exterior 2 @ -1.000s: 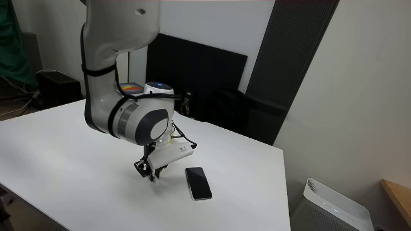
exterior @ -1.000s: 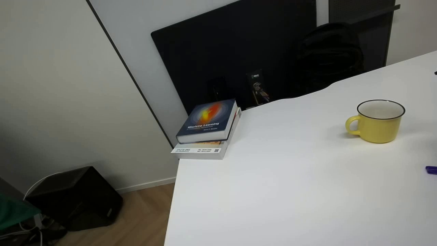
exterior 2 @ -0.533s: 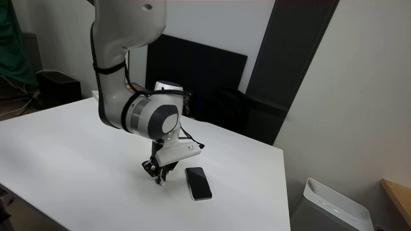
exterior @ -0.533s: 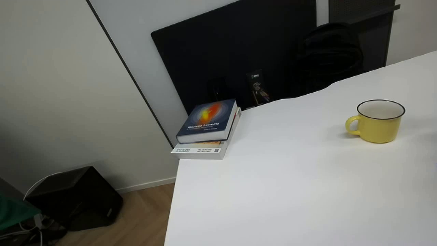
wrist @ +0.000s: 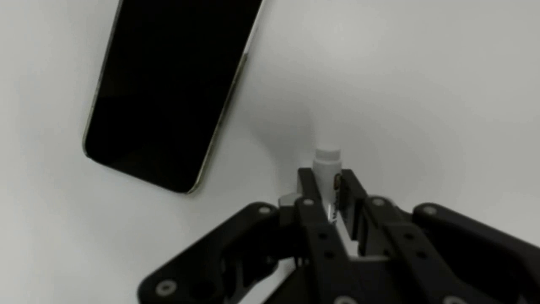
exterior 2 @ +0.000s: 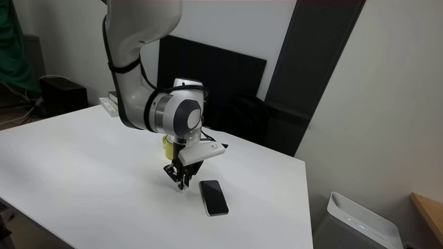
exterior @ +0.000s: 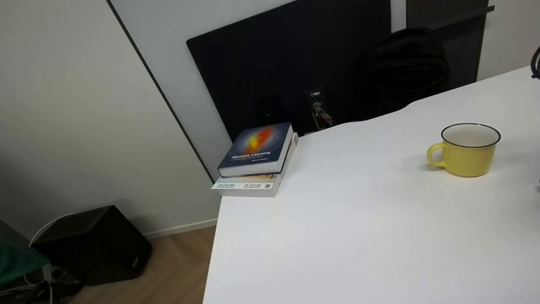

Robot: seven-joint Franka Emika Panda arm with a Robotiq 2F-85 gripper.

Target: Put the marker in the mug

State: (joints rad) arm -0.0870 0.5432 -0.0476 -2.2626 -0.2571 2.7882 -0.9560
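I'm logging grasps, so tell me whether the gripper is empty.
No, the wrist view shows the gripper pinching the marker between its fingers, whitish end poking out.

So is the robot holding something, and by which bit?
Yes: the end effector holds the marker by its whitish body, just behind the blunt end that pokes out. The wrist view hides its other end.

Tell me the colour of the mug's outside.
The mug is yellow outside, showing best in an exterior view.
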